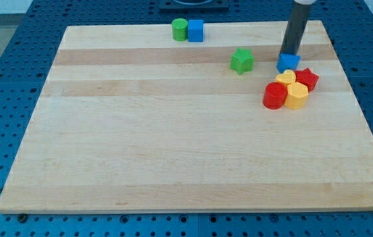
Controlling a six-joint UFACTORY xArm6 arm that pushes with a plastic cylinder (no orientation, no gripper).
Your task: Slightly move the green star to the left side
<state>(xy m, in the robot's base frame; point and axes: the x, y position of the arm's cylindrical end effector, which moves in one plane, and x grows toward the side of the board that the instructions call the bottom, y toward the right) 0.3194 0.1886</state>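
Tip (288, 52) apparently touching blue block (288, 62), green star (242, 60) leftward, apart

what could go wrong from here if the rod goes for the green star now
My tip sits right at the blue block, so sweeping straight toward the view's left may drag that block along. That block also borders the cluster of yellow heart, red star, red cylinder and yellow block, which could scatter. An off-centre contact might spin the green star rather than slide it.
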